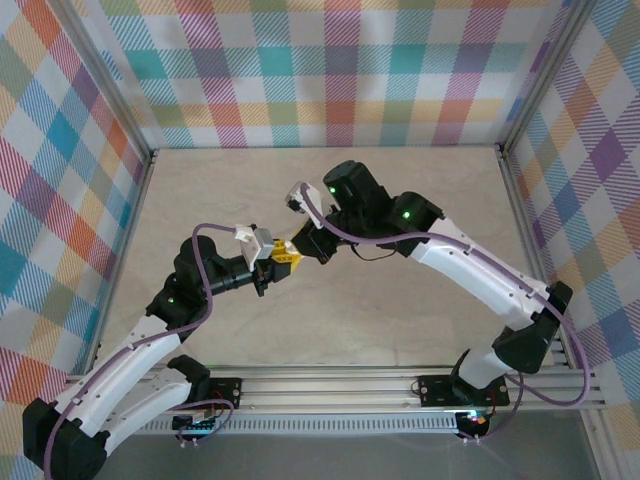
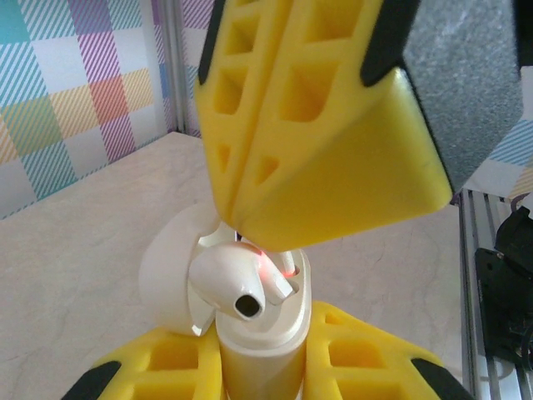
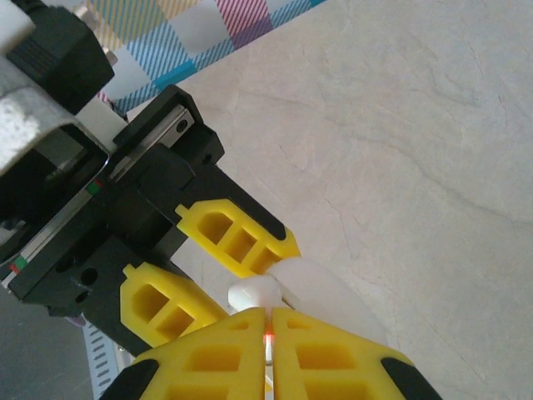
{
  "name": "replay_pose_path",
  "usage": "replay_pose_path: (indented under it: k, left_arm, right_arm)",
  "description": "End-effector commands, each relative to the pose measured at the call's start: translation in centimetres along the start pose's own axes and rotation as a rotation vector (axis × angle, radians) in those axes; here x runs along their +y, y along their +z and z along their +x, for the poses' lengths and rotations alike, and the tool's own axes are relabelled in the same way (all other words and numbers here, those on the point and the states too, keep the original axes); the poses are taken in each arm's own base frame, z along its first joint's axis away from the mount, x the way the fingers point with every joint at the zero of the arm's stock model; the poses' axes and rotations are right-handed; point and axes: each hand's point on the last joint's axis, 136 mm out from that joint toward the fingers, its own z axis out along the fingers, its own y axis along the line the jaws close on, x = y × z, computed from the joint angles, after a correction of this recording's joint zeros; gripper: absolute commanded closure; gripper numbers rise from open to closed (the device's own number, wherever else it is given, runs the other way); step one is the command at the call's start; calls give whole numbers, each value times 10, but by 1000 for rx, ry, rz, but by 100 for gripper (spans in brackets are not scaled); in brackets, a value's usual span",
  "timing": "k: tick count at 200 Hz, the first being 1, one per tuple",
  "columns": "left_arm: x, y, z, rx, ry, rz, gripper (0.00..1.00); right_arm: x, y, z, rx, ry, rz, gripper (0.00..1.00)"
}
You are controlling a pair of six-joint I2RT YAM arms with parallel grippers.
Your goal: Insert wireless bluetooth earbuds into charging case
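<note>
left pincer [image 2: 260,368] clamping open charging case [image 2: 271,333], right pincer [image 3: 268,313] closed just above white earbud [image 2: 236,282]

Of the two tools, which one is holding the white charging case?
The left tool: the case stands clamped between its yellow fingers, lid open. The right tool holds no case; its tips are pressed together just above the white earbud.

Looks like a robot lab test cell. Pale stone-look counter [image 1: 400,330] boxed in on the left, top and right of the frame by plaid cloth walls [image 1: 330,70] on aluminium posts [image 1: 112,95]. Slotted aluminium rail [image 1: 340,385] along the bottom edge, carrying two white robot arms [image 1: 480,275] with trailing purple cables [image 1: 213,228].
</note>
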Motion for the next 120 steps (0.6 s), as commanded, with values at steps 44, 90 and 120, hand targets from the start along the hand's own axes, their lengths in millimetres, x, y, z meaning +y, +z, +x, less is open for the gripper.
replay_pose_path:
  k: [44, 90, 120]
  left_arm:
    - [-9, 0, -20, -22, 69, 49, 100]
    - [-28, 1, -16, 12, 116, 175, 100]
    - [-36, 2, -17, 6, 130, 235, 100]
  right_arm:
    - [8, -37, -9, -63, -41, 8, 90]
    - [15, -54, -17, -62, -29, -94, 81]
    - [23, -57, -17, -38, -41, -145, 72]
